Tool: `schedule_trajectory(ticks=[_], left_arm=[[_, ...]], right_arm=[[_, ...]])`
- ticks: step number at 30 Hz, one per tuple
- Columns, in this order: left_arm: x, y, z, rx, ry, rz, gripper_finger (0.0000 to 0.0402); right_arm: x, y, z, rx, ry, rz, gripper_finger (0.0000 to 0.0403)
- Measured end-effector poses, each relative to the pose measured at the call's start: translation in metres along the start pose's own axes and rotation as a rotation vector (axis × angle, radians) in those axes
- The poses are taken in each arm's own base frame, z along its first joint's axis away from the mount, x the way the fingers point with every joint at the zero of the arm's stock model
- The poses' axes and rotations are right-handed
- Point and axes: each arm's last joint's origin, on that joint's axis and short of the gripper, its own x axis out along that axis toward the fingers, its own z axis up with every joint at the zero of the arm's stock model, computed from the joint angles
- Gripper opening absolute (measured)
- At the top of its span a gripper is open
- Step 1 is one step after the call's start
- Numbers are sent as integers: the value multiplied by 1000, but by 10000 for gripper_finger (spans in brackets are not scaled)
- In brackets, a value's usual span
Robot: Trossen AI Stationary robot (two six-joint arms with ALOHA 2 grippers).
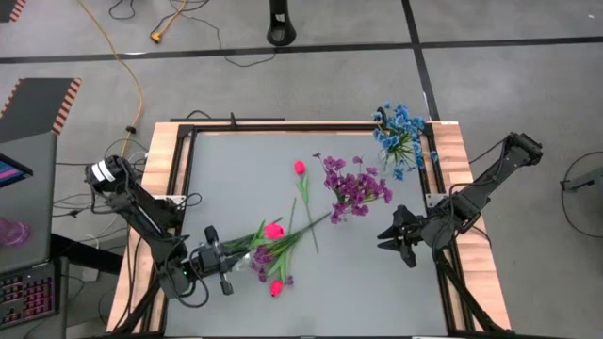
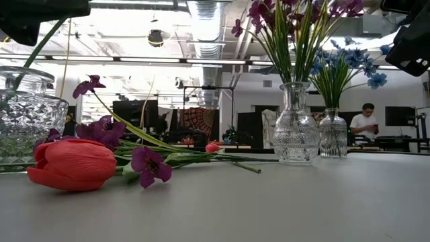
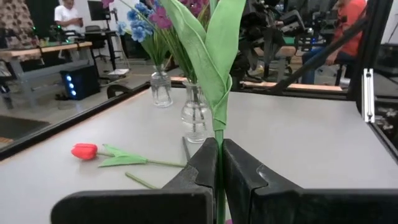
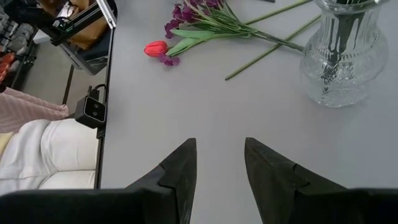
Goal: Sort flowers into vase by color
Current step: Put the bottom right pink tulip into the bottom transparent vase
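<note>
While the blue bunch (image 1: 399, 132) already sits in its vase at the far right corner and the purple bunch (image 1: 354, 185) stands in the vase (image 2: 295, 128) near the middle, the pink-red ones look like the leftover job. A third glass vase (image 2: 23, 114) shows at the near left in the low view, so I'd guess that's their home.

The left gripper (image 1: 229, 266) is at the near left side, jaws clamped on the green stem (image 3: 218, 134) of one flower, leaves sticking up past its fingers. Next to it there's a loose pile (image 1: 275, 252) on the table (image 1: 377, 282): a red tulip bud mixed with some purple sprigs. Another tulip (image 1: 301, 169) lies alone farther back.

The right gripper (image 1: 394, 240) hovers at the right side, jaws apart and holding nothing.

So roughly halfway, I'd say.
</note>
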Motion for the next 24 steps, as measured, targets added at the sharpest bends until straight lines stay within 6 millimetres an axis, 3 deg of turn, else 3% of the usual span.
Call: schedule_trajectory(ticks=[16, 24], left_arm=[[0, 0, 0, -57, -1, 1, 3], [0, 0, 1, -69, -3, -2, 85]], right_arm=[[0, 0, 0, 0, 0, 0, 162], [0, 0, 0, 0, 0, 0, 162]])
